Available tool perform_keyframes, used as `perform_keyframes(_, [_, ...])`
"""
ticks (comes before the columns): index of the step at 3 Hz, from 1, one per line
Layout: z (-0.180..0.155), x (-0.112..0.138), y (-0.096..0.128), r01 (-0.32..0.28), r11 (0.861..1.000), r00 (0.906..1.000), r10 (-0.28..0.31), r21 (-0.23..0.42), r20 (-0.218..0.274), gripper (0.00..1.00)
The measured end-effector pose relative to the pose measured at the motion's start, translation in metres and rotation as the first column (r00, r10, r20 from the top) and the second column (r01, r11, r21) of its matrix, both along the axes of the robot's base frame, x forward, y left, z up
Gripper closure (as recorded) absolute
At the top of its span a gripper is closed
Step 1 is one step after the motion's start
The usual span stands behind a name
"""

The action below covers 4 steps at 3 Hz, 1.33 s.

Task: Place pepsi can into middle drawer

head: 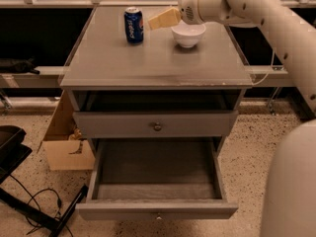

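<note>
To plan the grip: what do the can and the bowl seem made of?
The can looks like thin metal, likely aluminium: glossy blue print, silver top. The bowl is white, smooth, softly shiny: ceramic or plastic, I cannot tell. The gripper hovers between them, beside the can.

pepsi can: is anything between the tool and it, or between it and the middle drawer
Nothing visible does. The tool hovers just to the right of the pepsi can in the camera view, with only a gap between them. The white bowl sits farther right. The middle drawer stands shut below.
</note>
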State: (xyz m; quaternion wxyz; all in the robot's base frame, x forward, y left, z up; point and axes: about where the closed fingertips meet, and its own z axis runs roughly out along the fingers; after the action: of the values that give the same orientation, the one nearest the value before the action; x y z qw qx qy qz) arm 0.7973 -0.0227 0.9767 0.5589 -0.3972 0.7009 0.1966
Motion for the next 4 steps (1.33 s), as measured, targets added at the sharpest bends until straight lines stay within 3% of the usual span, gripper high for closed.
perform_keyframes(1, [-0.029,0.056,0.014,0.02,0.998,0.9991,-0.017,0.064,-0.04,0.0])
perform_keyframes(3, [-0.048,0.093,0.034,0.033,0.991,0.9983,-0.026,0.131,-0.053,0.0])
perform_keyframes(4, [-0.052,0.102,0.066,0.0,0.988,0.9986,0.008,0.152,-0.053,0.0])
